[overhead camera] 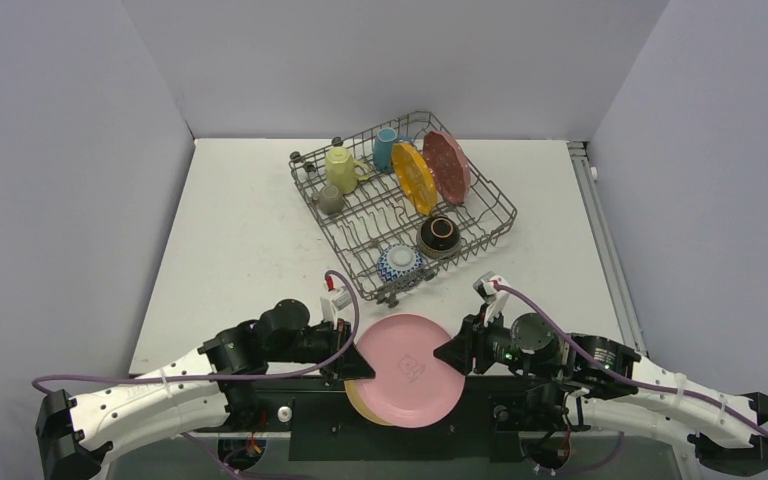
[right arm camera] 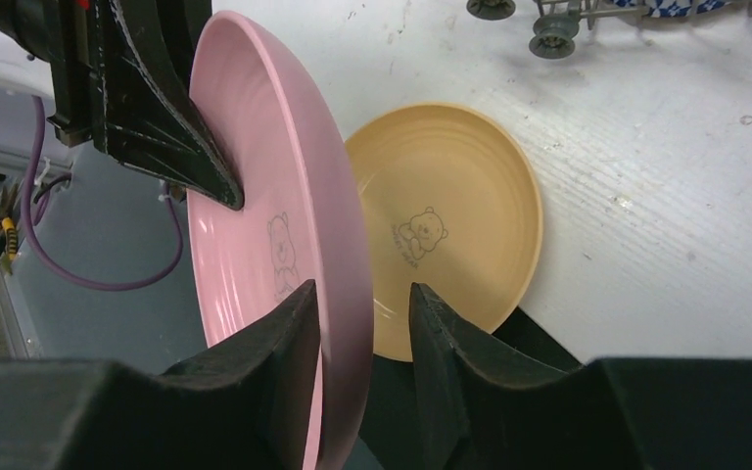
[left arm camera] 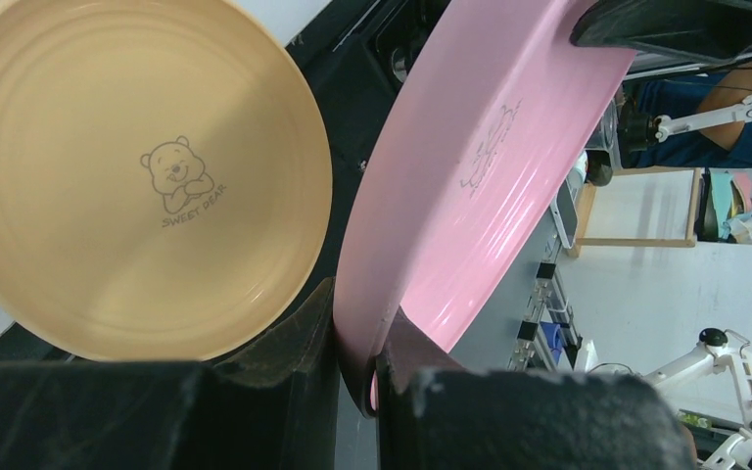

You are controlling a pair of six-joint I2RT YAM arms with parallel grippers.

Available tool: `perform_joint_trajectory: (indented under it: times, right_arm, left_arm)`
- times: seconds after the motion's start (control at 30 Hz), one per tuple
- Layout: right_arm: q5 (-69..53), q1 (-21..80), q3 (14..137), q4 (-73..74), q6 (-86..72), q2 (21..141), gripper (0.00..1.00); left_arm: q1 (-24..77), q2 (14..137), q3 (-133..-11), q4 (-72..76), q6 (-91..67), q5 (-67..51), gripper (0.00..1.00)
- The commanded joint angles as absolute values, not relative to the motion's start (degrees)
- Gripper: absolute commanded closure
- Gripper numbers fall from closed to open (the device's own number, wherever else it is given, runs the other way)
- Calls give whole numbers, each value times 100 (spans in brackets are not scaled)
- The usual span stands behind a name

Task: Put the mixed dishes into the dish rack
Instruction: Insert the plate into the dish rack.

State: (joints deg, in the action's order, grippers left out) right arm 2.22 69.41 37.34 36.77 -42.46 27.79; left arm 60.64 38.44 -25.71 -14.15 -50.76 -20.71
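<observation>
A tan round plate (overhead camera: 358,402) with a bear print lies flat nearest the arm bases, at the near edge of the white desk (overhead camera: 250,240). Part of it projects past the desk edge over the black mounting base (overhead camera: 440,440). Above it, clear of the desk, a smooth pink round plate (overhead camera: 410,375) with a bear outline in its well is held between both arms.

The left jaws are closed tight on the plate's left rim, with one finger (left arm camera: 289,343) on each face. The right jaws stand partly open astride the opposite rim. One finger (right arm camera: 279,338) lies close against the printed face. The other is apart from the back face, and the tan plate shows through the gap.

Beyond, the desk surface is matt white with faint scuffs. The large grey wire dish rack (overhead camera: 360,225) sits mid-desk, turned diagonally.

- **Near corner:** a blue-white patterned bowl (overhead camera: 400,264) and a dark-brown bowl (overhead camera: 438,236).
- **Left and far sides:** a small olive mug (overhead camera: 330,199), a pale-yellow mug (overhead camera: 340,168) and a light-blue mug (overhead camera: 387,149).
- **Far right:** an orange plate (overhead camera: 415,177) and a red patterned plate (overhead camera: 447,166), on edge side by side.

Plain pale grey walls (overhead camera: 380,60) enclose the desk on three sides.
</observation>
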Motion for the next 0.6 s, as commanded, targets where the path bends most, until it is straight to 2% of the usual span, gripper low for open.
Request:
perform_joint_trajectory:
  times: [0.0, 0.1, 0.17, 0.3, 0.47, 0.53, 0.57]
  right_arm:
    - [-176, 6912, 3712, 3482, -4155, 2945, 66]
    - [-297, 6916, 3747, 3549, -4113, 3075, 69]
    - [-322, 6916, 3768, 3576, -4093, 3129, 77]
    - [-392, 6915, 3822, 3568, -4068, 3166, 99]
    - [-347, 6910, 3896, 3608, -4014, 3189, 100]
    - [-249, 6908, 3954, 3664, -4002, 3179, 100]
    - [-161, 6908, 4005, 3711, -4000, 3176, 100]
  left_arm:
    - [6047, 3830, -3031, -1271, -4818, -2199, 100]
    - [6047, 3851, -3091, -1349, -4734, -2193, 100]
    - [6040, 3869, -3113, -1367, -4711, -2189, 100]
    - [6038, 3889, -3156, -1481, -4652, -2152, 100]
    - [6046, 3872, -3228, -1639, -4608, -2024, 100]
    - [6039, 3866, -3267, -1750, -4606, -1931, 91]
    - [6038, 3838, -3297, -1794, -4601, -1832, 78]
